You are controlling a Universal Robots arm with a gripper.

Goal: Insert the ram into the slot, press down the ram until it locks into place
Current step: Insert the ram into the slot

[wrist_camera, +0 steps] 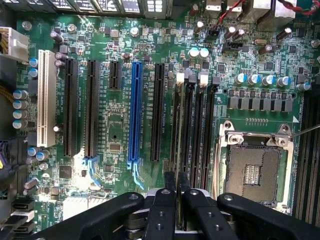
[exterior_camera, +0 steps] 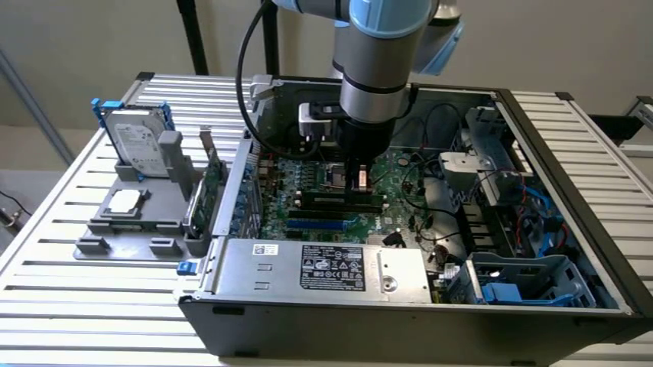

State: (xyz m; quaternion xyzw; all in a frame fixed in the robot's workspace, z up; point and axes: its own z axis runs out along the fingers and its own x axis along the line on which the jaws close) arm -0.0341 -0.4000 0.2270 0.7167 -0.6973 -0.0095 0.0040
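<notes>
Fingers [wrist_camera: 162, 210] are pinched together on the ram [wrist_camera: 176, 135], with only a thin gap between the two black tips. I see the stick edge-on, running straight away from the gripper [wrist_camera: 177, 187]. It lines up along the slot [wrist_camera: 180, 79], the one of the four black memory sockets that lies nearest the bright-blue slot [wrist_camera: 134, 110]. The white end clip of that socket shows at the far end of the stick. I cannot tell whether the ram is fully seated or only resting in the channel.

From the exterior view, the arm [exterior_camera: 378, 69] reaches straight down into the open computer case [exterior_camera: 571, 176]. The gripper [exterior_camera: 357, 183] is low over the motherboard [exterior_camera: 296, 172], and the ram [exterior_camera: 326, 197] is a dark strip at the fingertips, on the row of black sockets. The bright-blue slot [exterior_camera: 321, 224] lies just in front of that row. The square CPU socket [wrist_camera: 255, 172], with its metal frame, sits just beside the memory sockets on the side away from the blue one.

A silver power supply [exterior_camera: 316, 267] with a label fills the near end of the case. The case stands on a slatted metal table [exterior_camera: 41, 252]. To the exterior view's left, a grey holder [exterior_camera: 133, 222] carries an upright hard drive [exterior_camera: 138, 145].
</notes>
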